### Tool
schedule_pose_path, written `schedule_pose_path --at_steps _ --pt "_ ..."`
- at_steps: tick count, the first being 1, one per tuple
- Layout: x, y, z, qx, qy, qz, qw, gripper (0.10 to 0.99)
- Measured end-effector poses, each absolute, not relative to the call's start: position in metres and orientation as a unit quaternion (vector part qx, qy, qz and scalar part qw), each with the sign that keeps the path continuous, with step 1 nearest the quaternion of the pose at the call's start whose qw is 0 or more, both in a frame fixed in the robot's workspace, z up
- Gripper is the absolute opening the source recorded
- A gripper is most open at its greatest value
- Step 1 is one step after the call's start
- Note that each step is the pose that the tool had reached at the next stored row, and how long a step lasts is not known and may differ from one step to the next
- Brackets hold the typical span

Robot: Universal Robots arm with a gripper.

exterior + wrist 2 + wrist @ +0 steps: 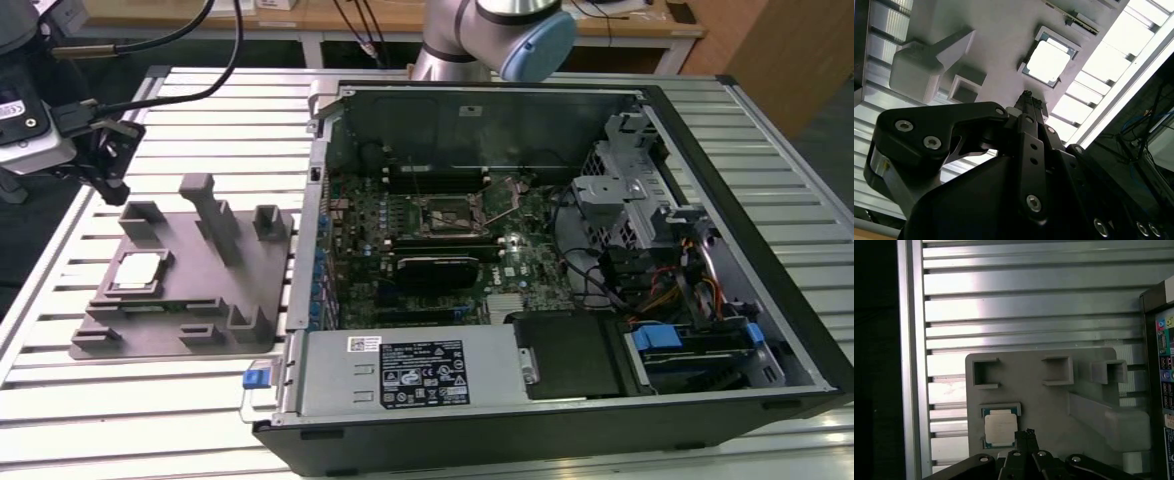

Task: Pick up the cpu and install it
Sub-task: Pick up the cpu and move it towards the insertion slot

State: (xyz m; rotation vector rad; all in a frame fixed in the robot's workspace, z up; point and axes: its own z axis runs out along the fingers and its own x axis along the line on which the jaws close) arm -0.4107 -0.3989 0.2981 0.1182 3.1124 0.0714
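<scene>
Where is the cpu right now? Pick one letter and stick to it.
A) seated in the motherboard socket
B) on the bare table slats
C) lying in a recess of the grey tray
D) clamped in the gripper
C: in the first wrist view the cpu lies flat in a recess of the grey tray, and the gripper near it holds nothing.

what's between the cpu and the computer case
In the exterior view, upright blocks of the grey tray stand between the cpu and the computer case.
</scene>
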Motion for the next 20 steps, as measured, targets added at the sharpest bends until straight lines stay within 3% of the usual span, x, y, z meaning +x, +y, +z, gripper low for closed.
schedule_pose_path --at_steps 20 --pt "-0.4186 -0.399 0.2923 0.038 0.999 0.023 0.013 0.106"
